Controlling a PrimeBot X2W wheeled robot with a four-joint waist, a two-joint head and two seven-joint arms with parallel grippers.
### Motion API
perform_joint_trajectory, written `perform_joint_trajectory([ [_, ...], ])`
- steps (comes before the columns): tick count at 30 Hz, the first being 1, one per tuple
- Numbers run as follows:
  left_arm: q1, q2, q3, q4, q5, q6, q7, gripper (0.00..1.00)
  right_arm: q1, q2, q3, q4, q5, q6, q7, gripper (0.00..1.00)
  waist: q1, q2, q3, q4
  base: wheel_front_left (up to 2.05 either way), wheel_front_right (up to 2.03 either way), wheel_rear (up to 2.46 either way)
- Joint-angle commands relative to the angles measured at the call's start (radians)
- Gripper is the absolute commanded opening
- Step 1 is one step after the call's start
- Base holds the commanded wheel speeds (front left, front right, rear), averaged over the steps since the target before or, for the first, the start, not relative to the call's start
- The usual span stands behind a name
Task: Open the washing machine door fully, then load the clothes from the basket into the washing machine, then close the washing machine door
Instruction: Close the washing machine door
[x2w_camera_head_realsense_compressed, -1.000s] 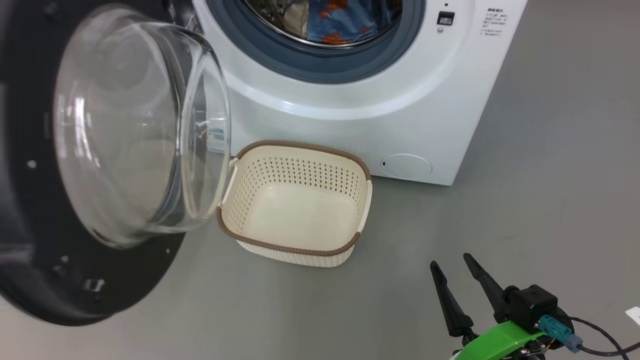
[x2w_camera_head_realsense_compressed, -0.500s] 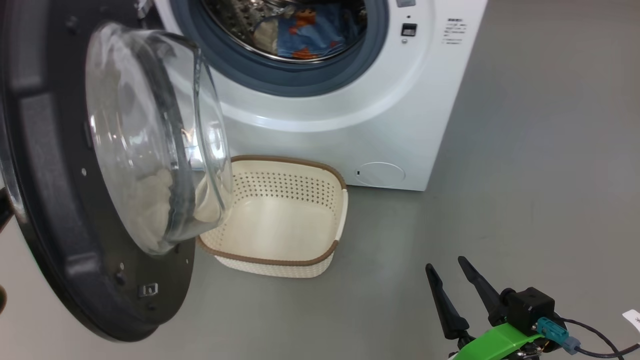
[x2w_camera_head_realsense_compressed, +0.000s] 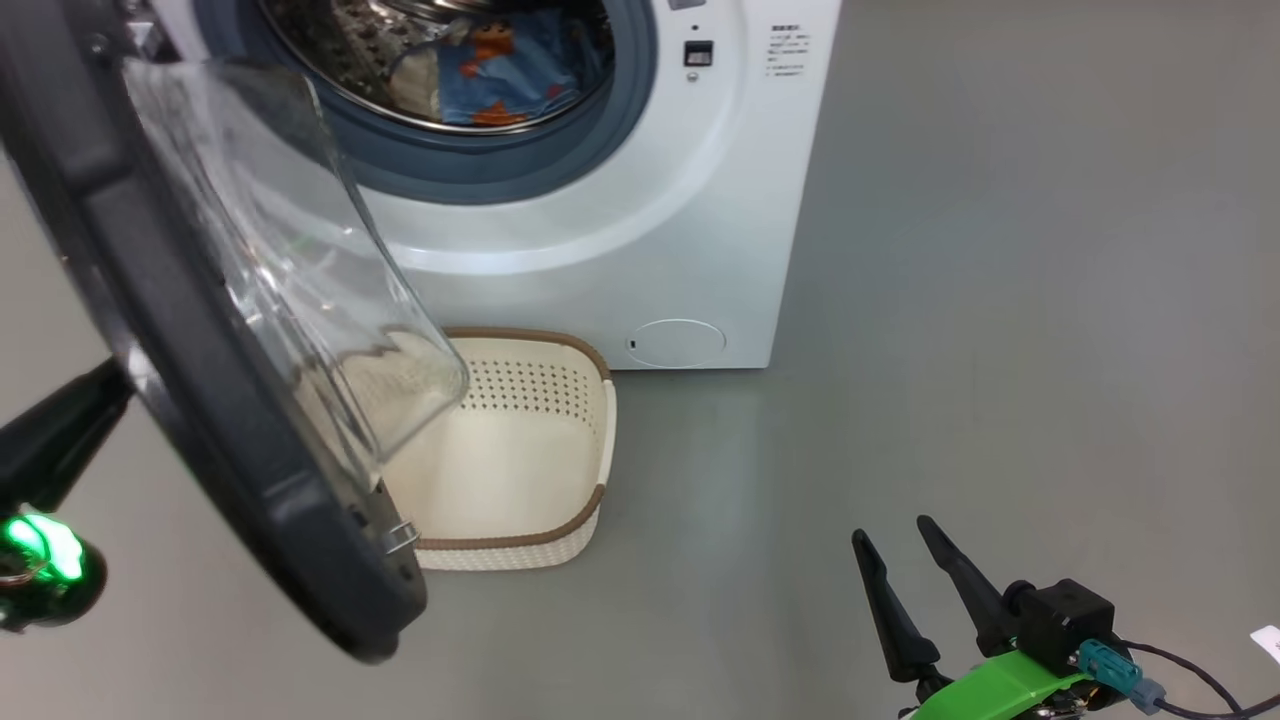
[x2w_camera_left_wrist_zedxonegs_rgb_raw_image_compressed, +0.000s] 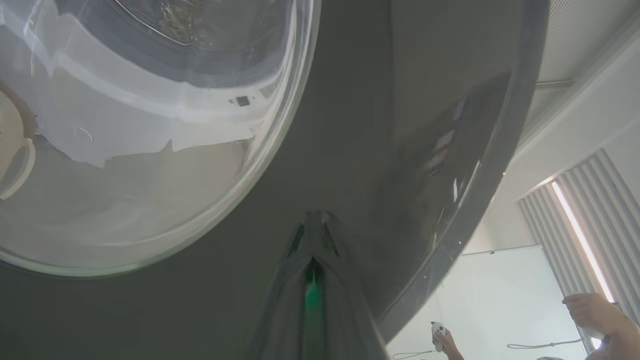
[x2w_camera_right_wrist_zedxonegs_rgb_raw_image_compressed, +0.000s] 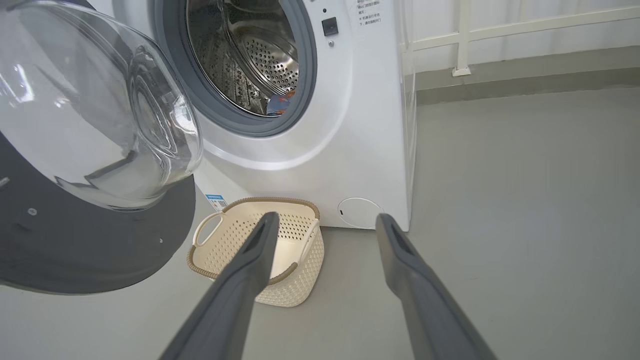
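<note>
The washing machine (x2w_camera_head_realsense_compressed: 640, 230) stands with its drum open, and the blue and orange clothes (x2w_camera_head_realsense_compressed: 500, 70) lie inside it, also seen as the clothes (x2w_camera_right_wrist_zedxonegs_rgb_raw_image_compressed: 280, 102). The washing machine door (x2w_camera_head_realsense_compressed: 200, 400) stands partly swung, its black rim edge-on and its glass bowl toward the opening. My left gripper (x2w_camera_head_realsense_compressed: 110, 385) is behind the door. In the left wrist view its fingers (x2w_camera_left_wrist_zedxonegs_rgb_raw_image_compressed: 312, 235) are shut, tips against the door's glossy outer face (x2w_camera_left_wrist_zedxonegs_rgb_raw_image_compressed: 375, 125). The cream basket (x2w_camera_head_realsense_compressed: 600, 420) sits empty on the floor before the machine. My right gripper (x2w_camera_head_realsense_compressed: 892, 530) hangs open over bare floor, away from both.
A round white flap (x2w_camera_head_realsense_compressed: 678, 343) sits low on the machine's front. A white scrap (x2w_camera_head_realsense_compressed: 1268, 640) lies on the floor at the far right. A person's hand with a controller (x2w_camera_left_wrist_zedxonegs_rgb_raw_image_compressed: 440, 332) shows past the door's edge. A white railing (x2w_camera_right_wrist_zedxonegs_rgb_raw_image_compressed: 462, 40) runs behind the machine.
The head camera has turned, sliding the machine and basket leftward in the picture. The door has swung from facing me to edge-on, nearer the opening. My left gripper has come into view behind it.
</note>
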Motion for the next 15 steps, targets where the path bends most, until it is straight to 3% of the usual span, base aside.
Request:
perform_joint_trajectory([
  [1, -0.030, 0.031, 0.012, -0.040, 0.012, -0.001, 0.005, 0.00, -0.004, 0.002, 0.025, -0.027, 0.017, 0.002, -0.012, 1.00, 0.0000, 0.0000, 0.004, -0.018, 0.00, 0.00, 0.00],
  [7, -0.071, 0.006, -0.002, -0.042, 0.028, -0.009, -0.030, 0.00, -0.014, 0.002, 0.031, -0.036, 0.029, 0.002, -0.012, 1.00, 0.0000, 0.0000, 0.032, -0.047, 0.00, 0.00, 0.00],
  [15, -0.124, -0.051, -0.015, -0.014, 0.021, -0.054, -0.067, 0.00, -0.018, 0.002, 0.029, -0.041, 0.028, 0.002, -0.012, 1.00, 0.0000, 0.0000, 0.057, -0.085, 0.00, 0.00, 0.00],
])
